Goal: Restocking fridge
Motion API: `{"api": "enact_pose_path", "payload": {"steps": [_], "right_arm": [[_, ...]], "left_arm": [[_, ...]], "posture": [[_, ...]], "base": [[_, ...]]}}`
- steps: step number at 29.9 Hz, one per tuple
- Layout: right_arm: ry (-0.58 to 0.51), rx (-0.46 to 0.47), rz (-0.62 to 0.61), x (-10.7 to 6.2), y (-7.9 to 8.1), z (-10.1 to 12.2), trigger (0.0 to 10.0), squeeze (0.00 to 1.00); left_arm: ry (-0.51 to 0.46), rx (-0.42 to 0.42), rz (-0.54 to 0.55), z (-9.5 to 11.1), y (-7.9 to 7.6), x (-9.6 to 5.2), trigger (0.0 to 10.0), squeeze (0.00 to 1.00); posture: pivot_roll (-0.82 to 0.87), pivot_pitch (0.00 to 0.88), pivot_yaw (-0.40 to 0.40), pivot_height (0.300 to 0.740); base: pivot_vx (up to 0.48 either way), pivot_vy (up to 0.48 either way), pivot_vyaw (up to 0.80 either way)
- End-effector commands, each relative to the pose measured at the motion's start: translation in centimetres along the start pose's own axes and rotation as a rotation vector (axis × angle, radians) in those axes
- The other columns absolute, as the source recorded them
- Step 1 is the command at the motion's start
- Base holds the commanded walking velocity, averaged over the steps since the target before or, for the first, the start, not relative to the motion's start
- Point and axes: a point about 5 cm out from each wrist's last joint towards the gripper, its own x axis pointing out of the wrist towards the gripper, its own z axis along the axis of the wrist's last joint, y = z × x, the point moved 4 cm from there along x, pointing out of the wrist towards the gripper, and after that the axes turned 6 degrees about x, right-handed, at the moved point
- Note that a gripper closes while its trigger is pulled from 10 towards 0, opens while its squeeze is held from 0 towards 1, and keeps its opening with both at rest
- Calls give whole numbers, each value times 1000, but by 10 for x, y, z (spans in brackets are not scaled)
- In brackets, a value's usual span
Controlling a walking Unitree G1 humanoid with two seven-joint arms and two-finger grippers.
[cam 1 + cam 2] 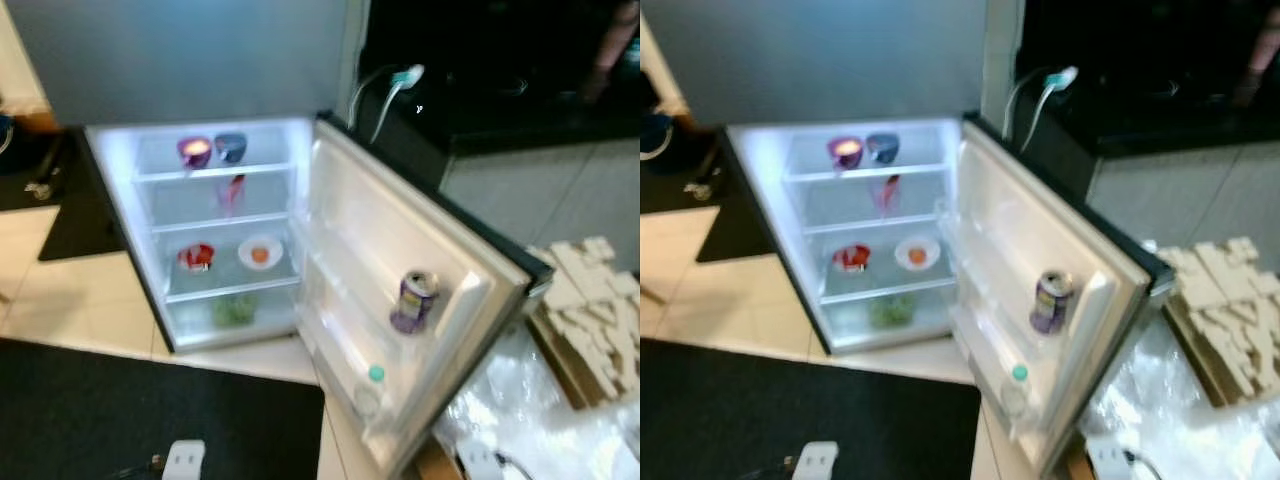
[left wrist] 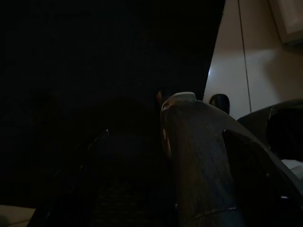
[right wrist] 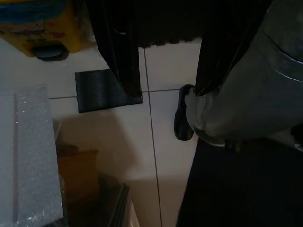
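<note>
The small fridge (image 1: pixel 125 215) stands open and lit on the floor ahead. On its top shelf sit a purple bowl (image 1: pixel 194 151) and a blue bowl (image 1: pixel 230 147), with a red item (image 1: pixel 231 190) one shelf down. Lower are a red bowl (image 1: pixel 196 256), a white plate holding something orange (image 1: pixel 260 252), and greens (image 1: pixel 234 311) at the bottom. Its door (image 1: pixel 375 225) swings to the right and holds a purple can (image 1: pixel 414 300) and a green-capped bottle (image 1: pixel 371 390). My right gripper (image 3: pixel 168 90) hangs open over pale tiles, holding nothing. My left gripper (image 2: pixel 189 142) hangs in deep shade.
A black mat (image 1: pixel 120 410) covers the floor near me, with a white part of my left arm above it. Foam blocks (image 1: pixel 590 310) and clear plastic sheeting (image 1: pixel 520 410) lie right of the door. A dark cabinet (image 1: pixel 480 90) with a teal-tipped cable (image 1: pixel 405 77) stands behind.
</note>
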Motion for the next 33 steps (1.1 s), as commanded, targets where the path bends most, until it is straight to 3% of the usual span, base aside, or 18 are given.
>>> {"api": "enact_pose_path", "payload": {"steps": [1,15,21,25,28,30,32,33], "right_arm": [[-19,-5,3,1,1,7,10000,0],[-26,-9,0,0,-1,8,10000,0],[-160,35,0,-5,-12,39,10000,0],[-254,87,-2,-17,-33,56,10000,0],[-274,99,-18,-22,-44,59,10000,0],[-285,106,-66,-31,-61,59,10000,0],[-285,106,-66,-31,-61,59,10000,0],[-291,120,-108,-36,-73,58,10000,0]], "left_arm": [[11,9,-8,-2,0,0,10000,0],[9,-6,19,-1,5,0,10000,0],[-2,-3,22,2,6,0,10000,0],[-6,-4,32,2,10,-1,10000,0],[-9,-7,36,2,12,-1,10000,0],[-14,-13,40,3,14,-2,10000,0],[-14,-13,40,3,14,-2,10000,0],[-20,-20,39,4,14,-2,10000,0]], "posture": [[45,0,-57,740],[43,0,-54,740],[42,0,-52,740],[43,0,-49,740],[43,0,-49,740],[38,0,-51,740],[38,0,-51,740],[34,0,-53,740]], "base": [[0,-480,0],[0,-67,0],[0,0,0],[0,0,0],[0,0,0],[0,0,0],[0,0,0],[0,0,0]]}}
